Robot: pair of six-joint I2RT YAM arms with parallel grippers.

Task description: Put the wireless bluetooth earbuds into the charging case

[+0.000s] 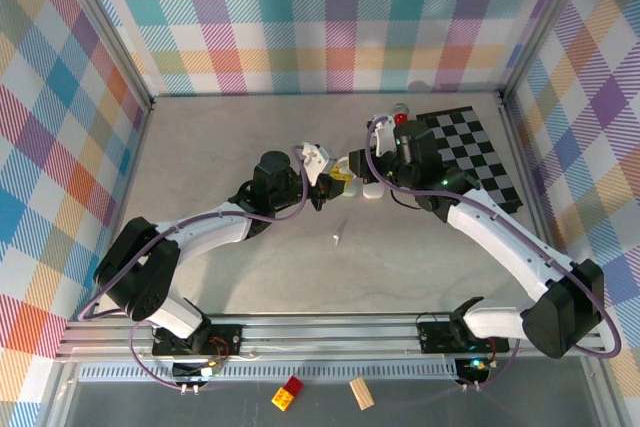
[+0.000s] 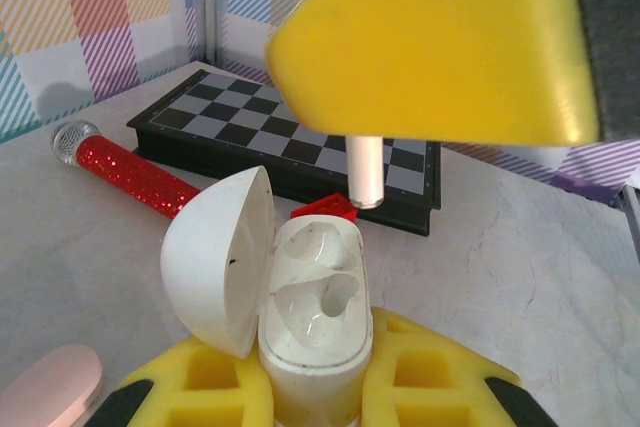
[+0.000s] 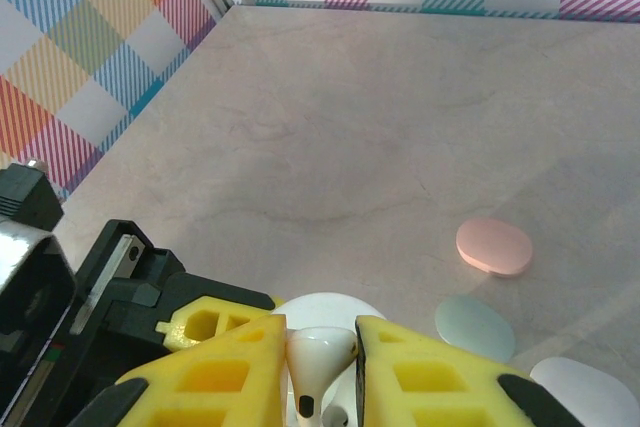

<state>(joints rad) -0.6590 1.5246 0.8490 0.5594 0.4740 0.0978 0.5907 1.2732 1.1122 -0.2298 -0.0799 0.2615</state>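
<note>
At the middle of the tabletop [image 1: 220, 137] the two arms meet; the left gripper [image 2: 315, 392] is clamped on the base of a white charging case [image 2: 315, 297], held upright with its lid [image 2: 215, 257] swung open to one side; the right gripper [image 3: 320, 342] is closed on a white earbud [image 2: 365, 172], stem pointing down, poised above and just beyond the open case, not touching it.

Step in hand, by judgement: insertion of the first earbud, at the alignment stage; the task looks early. The next move calls for bringing the stem over one well, lowering it straight in without knocking the lid, then parting the fingers once it seats; the case must be held steady throughout.

Containers: the two moulded wells of the held case appear empty; a pink case [image 3: 494, 246] and a pale green case [image 3: 475, 327] lie shut on the tabletop, contents not visible.

A loose earbud [image 1: 336, 238] lies on the tabletop near the arms, apart from both grippers; a chessboard [image 2: 300, 147] and a red glitter stick [image 2: 130, 172] lie beyond, not involved.
</note>
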